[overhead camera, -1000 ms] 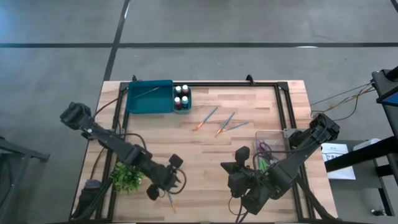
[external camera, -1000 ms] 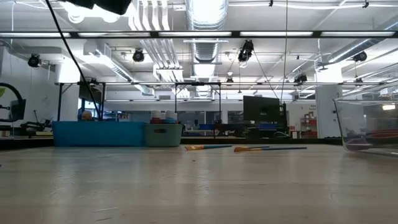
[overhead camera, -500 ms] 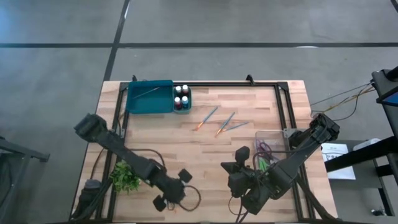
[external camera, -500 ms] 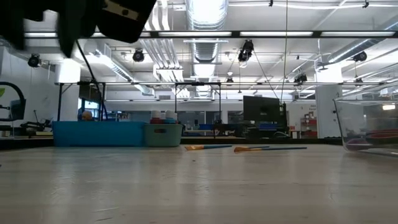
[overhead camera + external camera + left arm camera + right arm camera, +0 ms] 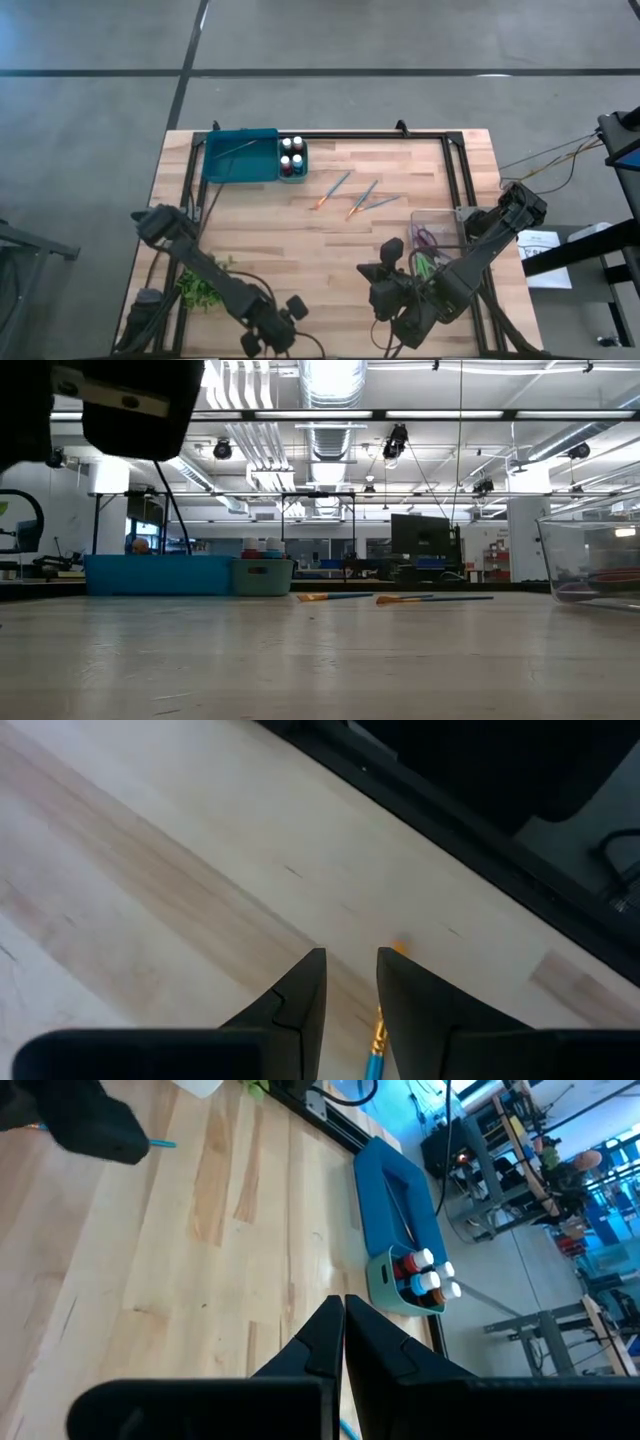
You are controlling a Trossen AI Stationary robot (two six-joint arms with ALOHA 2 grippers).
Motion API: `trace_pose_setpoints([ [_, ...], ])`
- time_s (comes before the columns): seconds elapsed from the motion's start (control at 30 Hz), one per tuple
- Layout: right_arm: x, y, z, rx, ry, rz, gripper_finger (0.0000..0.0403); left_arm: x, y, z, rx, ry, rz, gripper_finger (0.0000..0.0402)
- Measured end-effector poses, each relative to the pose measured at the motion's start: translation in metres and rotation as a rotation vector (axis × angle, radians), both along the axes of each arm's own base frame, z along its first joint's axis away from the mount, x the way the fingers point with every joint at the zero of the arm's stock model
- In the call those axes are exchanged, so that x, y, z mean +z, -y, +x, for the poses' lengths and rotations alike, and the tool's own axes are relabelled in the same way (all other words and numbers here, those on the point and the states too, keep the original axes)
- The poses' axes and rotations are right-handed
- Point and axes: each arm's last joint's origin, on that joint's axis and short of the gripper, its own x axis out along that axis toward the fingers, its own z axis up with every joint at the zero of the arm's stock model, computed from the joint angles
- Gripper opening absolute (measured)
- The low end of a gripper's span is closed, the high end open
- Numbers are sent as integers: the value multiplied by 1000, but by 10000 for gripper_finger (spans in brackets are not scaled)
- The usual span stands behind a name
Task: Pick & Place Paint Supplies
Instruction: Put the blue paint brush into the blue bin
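A paintbrush (image 5: 374, 1058) with a blue handle and orange tip lies flat on the wood near the table's front edge, left of centre. My left gripper (image 5: 350, 955) hangs just above it, open by a narrow gap, pointing steeply down. One finger (image 5: 400, 990) covers part of the brush's tip. In the high view the left gripper (image 5: 270, 328) hides this brush. Three more paintbrushes (image 5: 360, 198) lie at mid-table. My right gripper (image 5: 341, 1315) is shut on nothing, raised over the front right (image 5: 390, 252).
A teal tray (image 5: 240, 160) holding one brush and a holder of paint bottles (image 5: 293, 158) stand at the far left. A clear container (image 5: 437, 235) with scissors sits at the right. A small green plant (image 5: 203, 285) sits beside the left arm. Bare wood lies between.
My left gripper has swung toward the table's near edge and come down, tipping more steeply, until it stands over the brush by the front edge. That brush has not moved. The gap between its fingers has not changed. My right arm has kept still.
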Motion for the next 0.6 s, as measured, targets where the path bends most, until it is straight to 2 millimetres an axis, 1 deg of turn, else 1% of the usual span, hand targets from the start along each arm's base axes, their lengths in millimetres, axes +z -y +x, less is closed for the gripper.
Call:
trace_pose_setpoints([
  [0.17, 0, 0, 0, -2, 1, 2, 9, -12, 4, -1, -14, -32, 13, 98],
  [0.6, 0, 0, 0, -3, 2, 5, 9, -12, 9, -5, -18, -41, -11, 98],
])
